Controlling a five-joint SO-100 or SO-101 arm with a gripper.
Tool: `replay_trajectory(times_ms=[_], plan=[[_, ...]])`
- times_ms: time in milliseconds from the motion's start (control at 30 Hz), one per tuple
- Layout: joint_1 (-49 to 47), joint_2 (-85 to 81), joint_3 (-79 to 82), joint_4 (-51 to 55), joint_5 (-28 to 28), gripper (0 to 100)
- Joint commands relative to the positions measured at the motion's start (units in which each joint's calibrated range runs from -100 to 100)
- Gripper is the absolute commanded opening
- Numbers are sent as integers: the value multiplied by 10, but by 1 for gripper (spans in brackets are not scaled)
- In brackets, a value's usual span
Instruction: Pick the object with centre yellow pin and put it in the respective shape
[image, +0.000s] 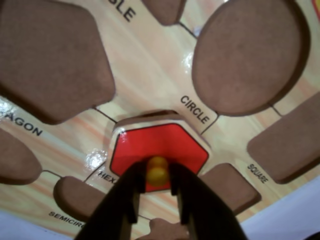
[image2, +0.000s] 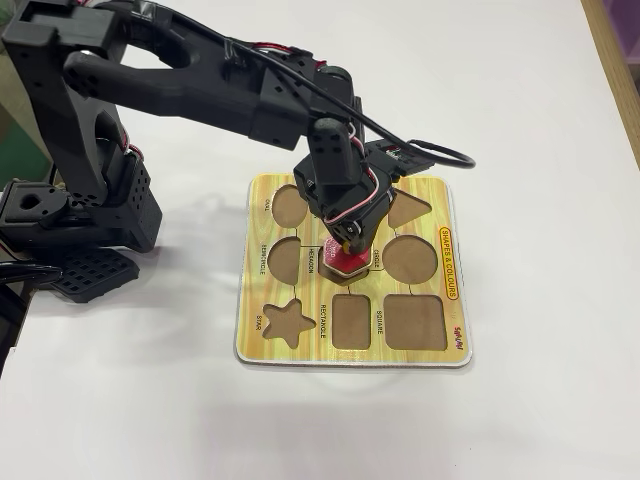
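Scene: a black robot arm reaches over a wooden shape-sorting board (image2: 440, 340) that lies flat on a white desk (image2: 540, 150).
Board: pale wood-grain face with brown cut-out recesses, each with a printed name beside it; circle, square, rectangle, star and semicircle are readable across the two views.
Red piece (image: 159, 145): a flat six-sided block, bright red on top with a pale rim, and a small round yellow pin (image: 158, 170) standing at its centre.
Where it is: at the middle of the board, in or on the six-sided recess; the label beside it begins "HEX". In the fixed view it shows as a small red spot (image2: 349, 262) under the arm's tip.
How it sits: the wrist view shows a dark shadow line along its far edge, so I judge it may not be fully down and flush, though I cannot tell for sure.
Claw (image: 158, 186): two black fingers (image: 131, 192) set narrow, one on each side of the yellow pin, apparently gripping it.
Done so far: judging by position, the piece is picked and brought to its matching recess.
Left to do: by my reading, let the piece settle level, release the pin, and lift the arm clear.
Other recesses: all those visible are empty.
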Motion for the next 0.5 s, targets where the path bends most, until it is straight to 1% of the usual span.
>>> replay_trajectory(times_ms=[0,467], plan=[[7,-4,-30,-8,1,4],[11,10,-29,-8,2,4]])
